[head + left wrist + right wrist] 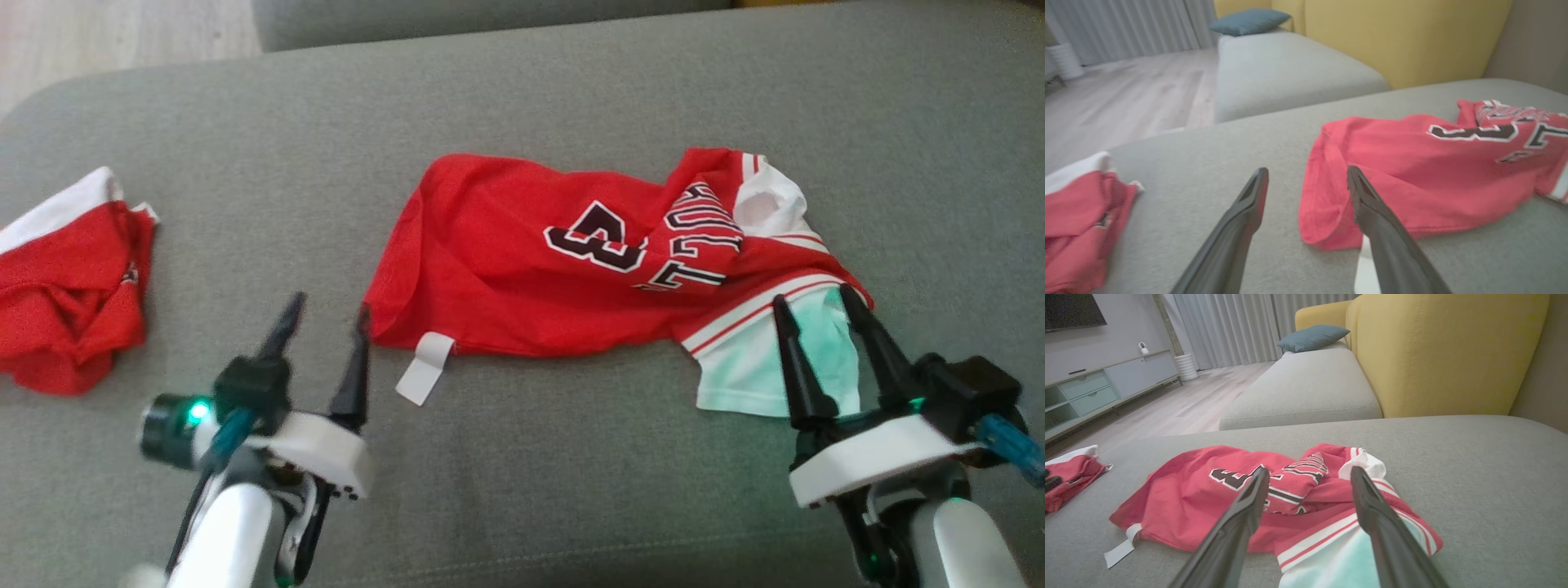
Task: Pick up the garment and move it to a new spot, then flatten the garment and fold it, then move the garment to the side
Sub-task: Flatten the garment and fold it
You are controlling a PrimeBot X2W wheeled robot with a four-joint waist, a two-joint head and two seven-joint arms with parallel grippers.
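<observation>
1. Sizing up the jersey [522, 261]: it lies crumpled on the grey cushion [571, 490], running from centre toward 3 o'clock in head view, number side up, bunched at 2 o'clock.
2. L claw [331, 302] sits at 7 o'clock, fingers wide apart w/ nothing btwn them. Its inner finger is right at the jersey's near corner; we can't tell if it touches.
3. R claw [814, 292] sits at 5 o'clock, also spread wide and empty, fingers over the pale striped panel [751, 376]. Contact is unclear.
4. Handling, as we judge it: thin, light, floppy cloth, prob. a bit slick. It won't hold shape and will sag if lifted by one point.
5. Where to grip: we'd pinch both ends, L at the red hem corner by the tag [424, 367], R at the striped edge, taking a full fold rather than one layer.
6. Risks: pinching cushion w/ cloth, or catching the tag only. The red heap [65, 286] at 9 o'clock is well apart, so we leave it.
</observation>
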